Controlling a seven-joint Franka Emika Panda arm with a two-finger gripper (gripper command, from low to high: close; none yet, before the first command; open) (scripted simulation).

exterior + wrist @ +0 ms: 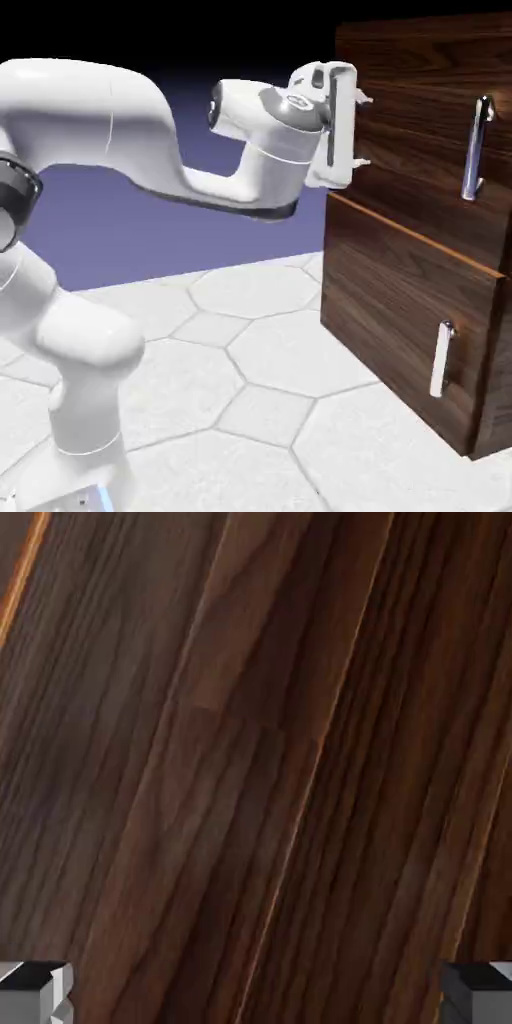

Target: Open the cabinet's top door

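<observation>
cabinet (420, 290): one, I see it on the right, two panels
handles: two; long (477, 148) on top door (430, 160), short (441, 358) below
gripper (362, 131): one, fingers spread wide, empty, at the cabinet's left edge

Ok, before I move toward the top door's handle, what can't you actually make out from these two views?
- Hand view: only wood grain of the cabinet fills it; no handle shows, so which panel it faces is unclear.
- Exterior view: the cabinet's right side is cut off by the picture edge.
- Exterior view: whether the gripper touches the cabinet's edge is too fine to tell.
- Exterior view: the long handle shows, but the top door's hinge side does not.
</observation>
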